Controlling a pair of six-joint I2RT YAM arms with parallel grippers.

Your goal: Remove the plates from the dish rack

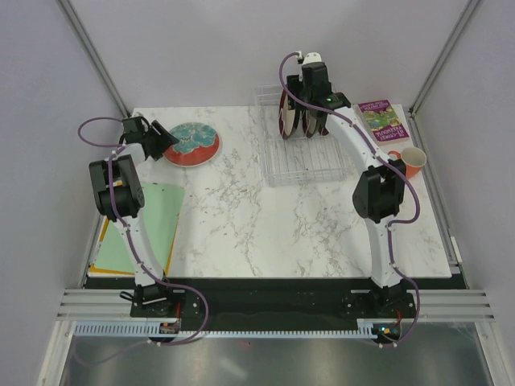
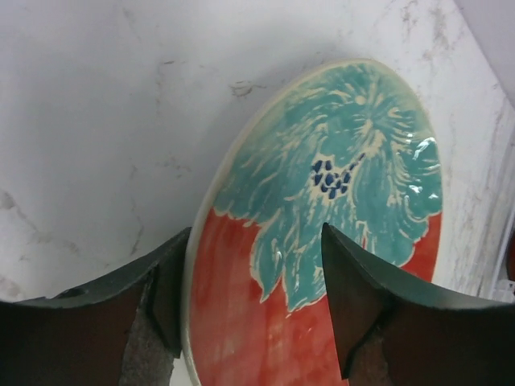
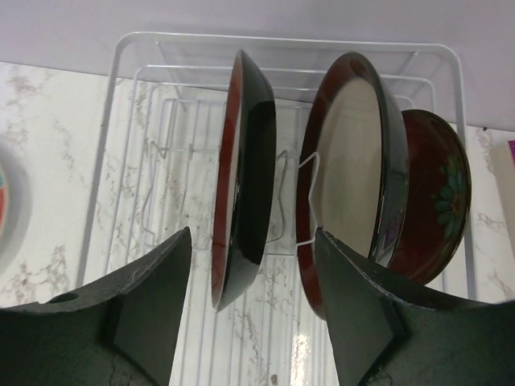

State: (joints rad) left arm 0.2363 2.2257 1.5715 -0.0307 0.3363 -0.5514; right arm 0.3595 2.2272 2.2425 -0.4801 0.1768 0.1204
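Observation:
A teal-and-red plate lies flat on the marble table at the back left. My left gripper is open at its near rim. In the left wrist view the plate takes up much of the frame, and the gripper has one finger outside the rim and one over the face. The clear dish rack stands at the back right and holds three upright plates. My right gripper hovers open above them. In the right wrist view the gripper straddles the leftmost plate without touching. A cream-faced plate and a red plate with a teal-green flower stand to its right.
A purple book and an orange mug lie right of the rack near the table's right edge. Green and yellow sheets lie at the left edge beside the left arm. Walls close in behind the rack.

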